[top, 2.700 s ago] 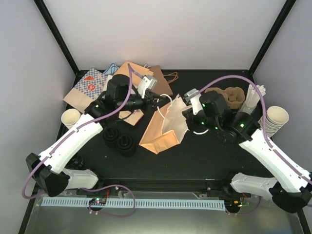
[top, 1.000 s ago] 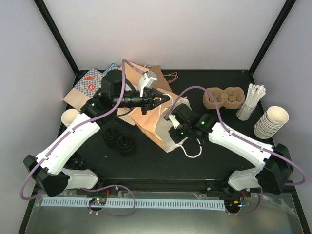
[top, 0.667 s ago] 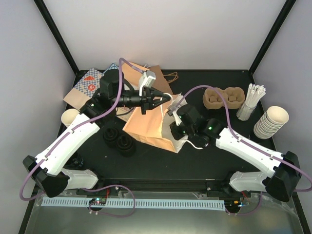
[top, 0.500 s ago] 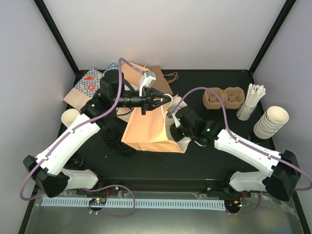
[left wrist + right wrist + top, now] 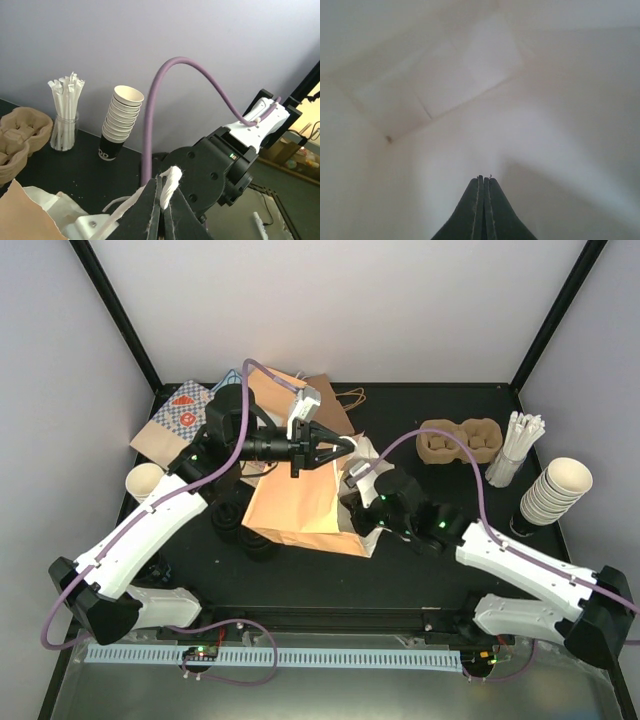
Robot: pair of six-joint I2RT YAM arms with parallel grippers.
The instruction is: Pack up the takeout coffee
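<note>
Sitting apart from right gripper: carrier

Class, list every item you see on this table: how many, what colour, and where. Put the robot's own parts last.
orange-brown paper bag: one, white inside, table centre.
brown moulded-pulp two-cup carrier: one, far right.
jar of white wrapped straws: one, right of the carrier.
stacks of cream paper cups: two, right edge and left edge.
black plastic lids: count unclear, partly hidden at the bag's near-left.
flat paper bags: several, brown and patterned, far left.
left claw: shut on the bag's white rope handle.
right claw: shut, inside the bag.
</note>
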